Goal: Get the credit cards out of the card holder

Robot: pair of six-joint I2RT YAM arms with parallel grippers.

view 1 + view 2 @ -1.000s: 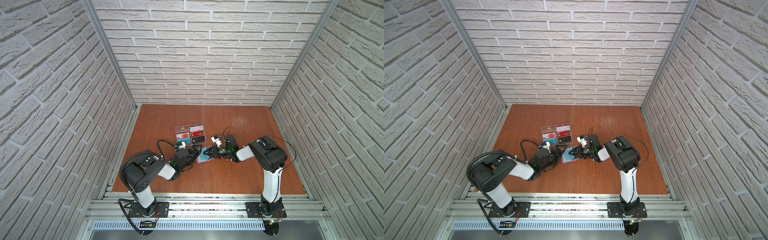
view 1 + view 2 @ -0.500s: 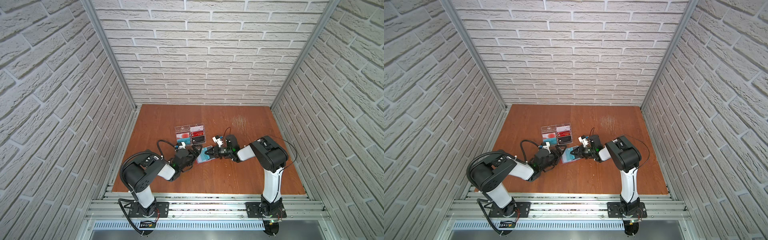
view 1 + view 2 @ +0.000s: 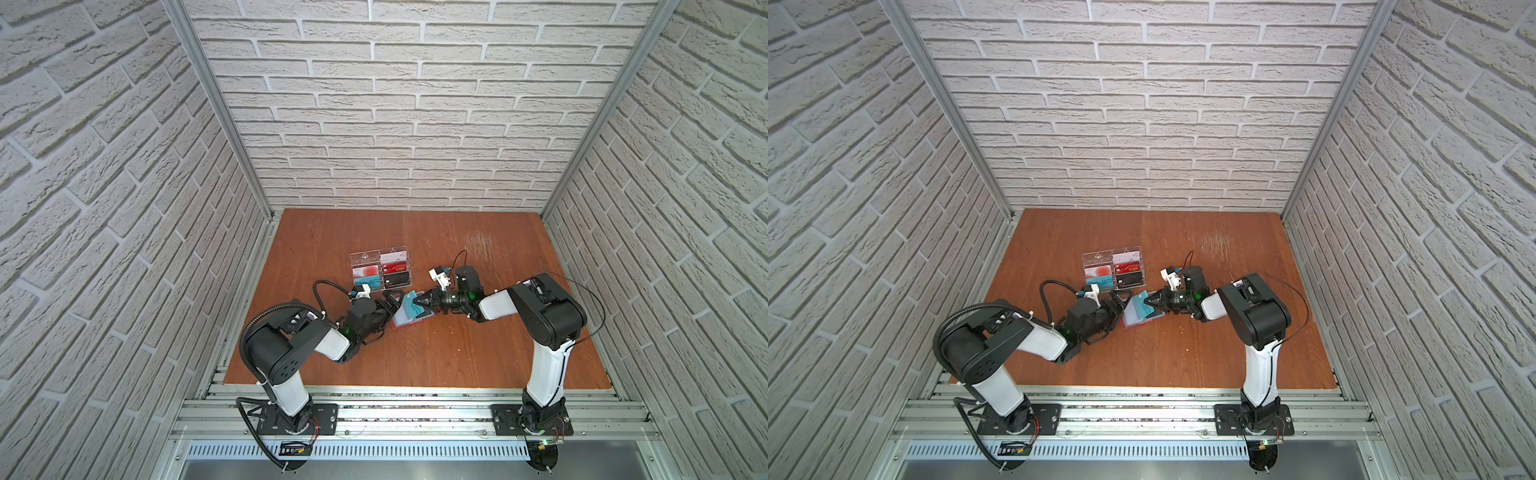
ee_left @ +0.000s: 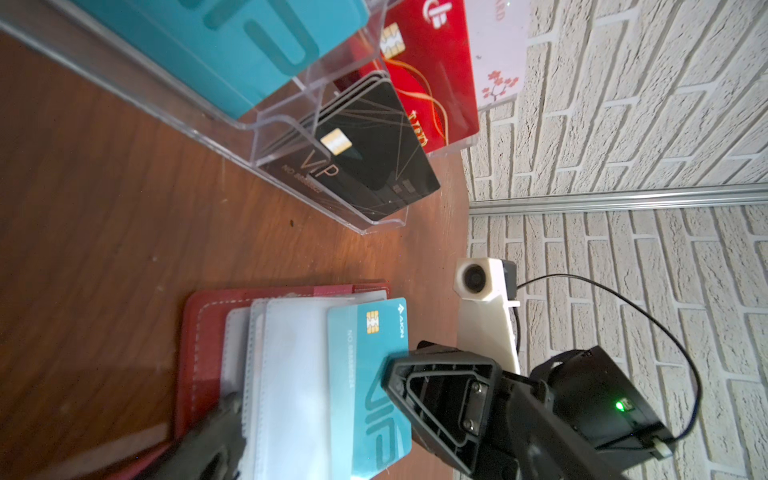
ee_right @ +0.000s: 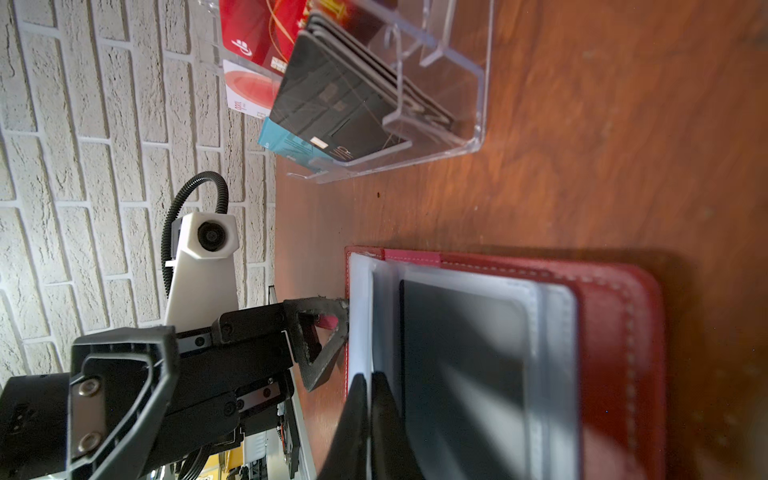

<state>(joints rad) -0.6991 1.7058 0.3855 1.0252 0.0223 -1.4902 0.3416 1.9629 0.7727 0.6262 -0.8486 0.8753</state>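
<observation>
Right wrist view gives you the card holder (image 5: 615, 332) lying open on the tabletop (image 5: 623, 166), with one of the credit cards (image 5: 461, 374), dark grey, inside the uppermost translucent sleeve (image 5: 557, 353). Your right tool (image 5: 368, 390) is pressed together at the holder's open side. The left wrist view shows it pinching the edge of a teal card (image 4: 374, 353) that lies slanted over the sleeves and juts past the holder's edge. Your left tool (image 3: 390, 311) is spread wide on the holder's other side, one finger (image 5: 328, 328) touching the sleeves' edge. In both top views the clear tray (image 3: 365, 255) (image 3: 1098, 257) stands just beyond the holder, apart from it. Black cards (image 4: 374, 145) stand in the tray compartment nearest the holder.
</observation>
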